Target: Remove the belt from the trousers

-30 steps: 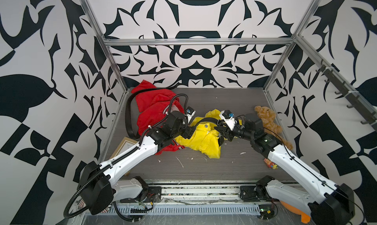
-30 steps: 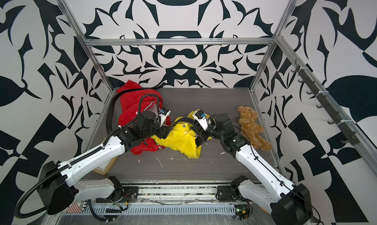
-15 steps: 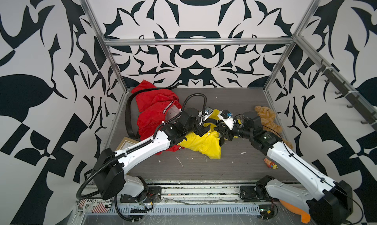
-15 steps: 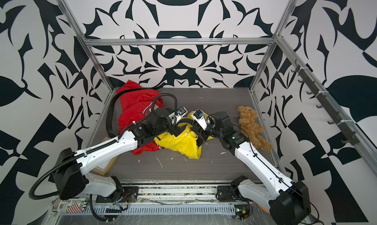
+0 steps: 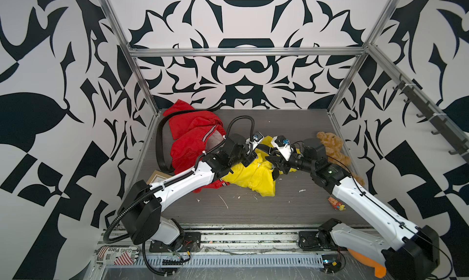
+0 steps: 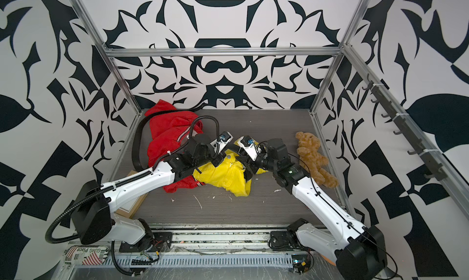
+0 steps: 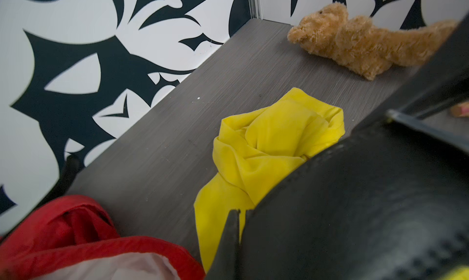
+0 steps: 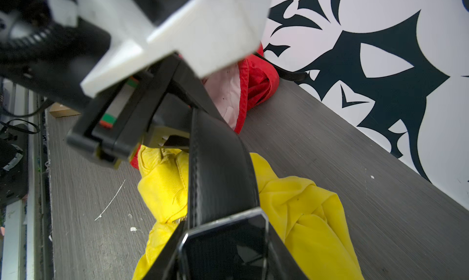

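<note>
Nearest, along the bottom edge in both top views, a rail carries the two arm bases. A striped printed packet [image 5: 116,252] lies at lower left and an orange object [image 5: 368,262] at lower right.

On the grey table [image 5: 291,215] just beyond, we note white scraps [image 5: 223,202] at centre. A small coloured wrapper [image 5: 336,204] sits beside the right forearm, and a framed board [image 5: 157,177] pokes out under the left forearm.

Centre frame: the yellow trousers [image 5: 247,176] lie crumpled on the table, and both arms meet over them.
- Right gripper [image 5: 274,167]: jaws set partway. In the right wrist view dark fingers flank the buckle [image 8: 225,248] at bottom centre and, as far as we can see, clamp it.
- Belt [image 8: 220,169]: black and stitched. Its strap rises off the yellow cloth from the buckle toward the upper left of that view.
- Left gripper [image 5: 259,152]: pinched narrow on the strap. Black leather fills the lower right of the left wrist view.

Further back, a brown teddy bear [image 5: 332,149] lies at right, partly behind the right arm. A red jacket [image 5: 193,139] lies at left of centre, touching the trousers and partly under the left arm. A black band [image 5: 159,144] loops round the jacket's left side; we cannot tell whether it joins the belt.

Farthest is the black-and-white patterned wall [image 5: 241,75].
</note>
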`<action>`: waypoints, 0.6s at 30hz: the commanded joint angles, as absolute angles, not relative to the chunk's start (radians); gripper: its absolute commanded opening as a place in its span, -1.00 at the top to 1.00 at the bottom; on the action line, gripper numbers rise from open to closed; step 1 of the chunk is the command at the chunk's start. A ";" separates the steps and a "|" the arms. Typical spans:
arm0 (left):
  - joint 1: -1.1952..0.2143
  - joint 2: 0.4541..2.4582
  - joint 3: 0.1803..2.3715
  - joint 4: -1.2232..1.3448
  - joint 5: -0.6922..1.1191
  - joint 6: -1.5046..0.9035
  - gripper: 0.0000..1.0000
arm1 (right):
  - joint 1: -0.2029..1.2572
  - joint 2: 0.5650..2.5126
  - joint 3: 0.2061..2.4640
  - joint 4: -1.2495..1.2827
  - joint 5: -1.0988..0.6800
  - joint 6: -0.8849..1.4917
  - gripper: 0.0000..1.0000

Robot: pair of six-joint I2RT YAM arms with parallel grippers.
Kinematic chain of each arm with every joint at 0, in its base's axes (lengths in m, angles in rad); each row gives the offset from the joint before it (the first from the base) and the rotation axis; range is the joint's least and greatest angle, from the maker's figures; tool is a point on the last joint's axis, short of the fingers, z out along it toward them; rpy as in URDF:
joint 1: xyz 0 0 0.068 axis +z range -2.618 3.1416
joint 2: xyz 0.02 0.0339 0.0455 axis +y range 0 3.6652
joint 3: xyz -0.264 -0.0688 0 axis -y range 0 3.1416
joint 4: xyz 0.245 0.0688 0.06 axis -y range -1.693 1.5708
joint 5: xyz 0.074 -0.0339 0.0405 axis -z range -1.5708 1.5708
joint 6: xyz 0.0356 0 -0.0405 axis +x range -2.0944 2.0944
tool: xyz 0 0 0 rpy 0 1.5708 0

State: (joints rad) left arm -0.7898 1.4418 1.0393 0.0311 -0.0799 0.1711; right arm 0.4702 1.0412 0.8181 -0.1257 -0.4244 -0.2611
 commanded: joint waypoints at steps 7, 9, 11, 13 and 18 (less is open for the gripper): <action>-0.448 1.289 0.850 0.044 -0.091 -0.280 1.00 | 0.425 0.973 0.816 -0.161 -0.412 -0.263 1.00; -0.397 1.283 0.819 0.037 -0.075 -0.366 1.00 | 0.422 0.973 0.817 -0.161 -0.410 -0.261 1.00; -0.352 1.283 0.787 0.038 -0.054 -0.440 1.00 | 0.420 0.973 0.818 -0.161 -0.409 -0.260 1.00; -0.317 1.284 0.763 0.038 -0.035 -0.502 1.00 | 0.418 0.971 0.822 -0.163 -0.404 -0.260 1.00; -0.244 1.238 0.724 0.046 0.010 -0.587 1.00 | 0.408 0.968 0.833 -0.181 -0.406 -0.265 1.00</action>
State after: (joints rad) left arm -0.3641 1.2591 0.7582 0.1162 0.1864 -0.4534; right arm 0.4385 1.0122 0.8139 -0.1265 -0.4530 -0.2630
